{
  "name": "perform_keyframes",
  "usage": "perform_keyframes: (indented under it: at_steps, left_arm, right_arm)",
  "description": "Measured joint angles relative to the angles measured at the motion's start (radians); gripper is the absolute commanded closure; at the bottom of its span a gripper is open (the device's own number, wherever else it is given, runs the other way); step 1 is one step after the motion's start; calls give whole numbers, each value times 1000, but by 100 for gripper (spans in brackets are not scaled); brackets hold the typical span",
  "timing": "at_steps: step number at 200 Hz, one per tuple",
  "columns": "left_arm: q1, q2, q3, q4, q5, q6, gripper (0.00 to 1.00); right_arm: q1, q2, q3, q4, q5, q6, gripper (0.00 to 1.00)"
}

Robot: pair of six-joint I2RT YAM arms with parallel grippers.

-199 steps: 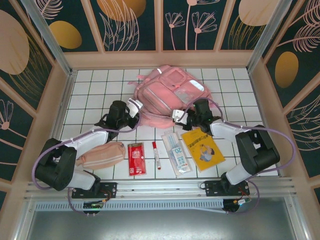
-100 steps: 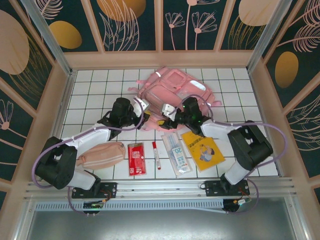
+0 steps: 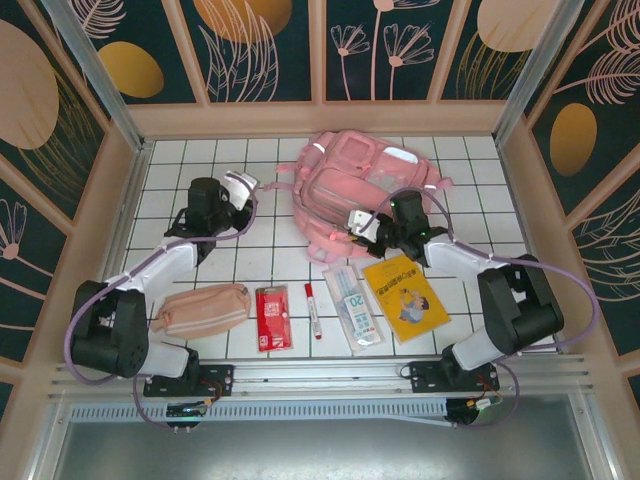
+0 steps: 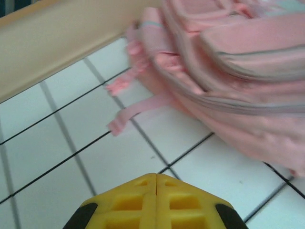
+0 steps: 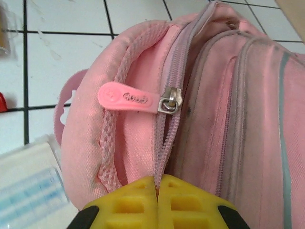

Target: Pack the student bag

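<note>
1. Bag [image 3: 365, 180]: far middle of table [image 3: 180, 160].
2. Left gripper [image 4: 156, 177]: shut, empty, near bag's strap side, not touching.
3. Right gripper [image 5: 156, 181]: shut at zip seam, just short of pull tab [image 5: 126, 98]; tab not held.
4. Risk: dragging whole bag rather than opening zip, from missed tab and no left-side anchoring.

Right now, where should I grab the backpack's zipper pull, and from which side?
Grip the pink rubber tab, not the metal slider. It lies flat on the student bag, pointing left from the zipper in the right wrist view, so probably come at its free rounded end, pinching across its width.
</note>
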Motion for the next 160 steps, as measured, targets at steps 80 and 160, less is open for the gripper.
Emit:
perform_keyframes:
  at_steps: [80,160]
  left_arm:
    - [-266,85,42,47,391,-118,58]
    - [-293,185,43,77,384,-298,53]
  right_arm:
    - [46,-17,-17,41,-40,15,100]
    - [68,6,-6,37,-53,16,100]
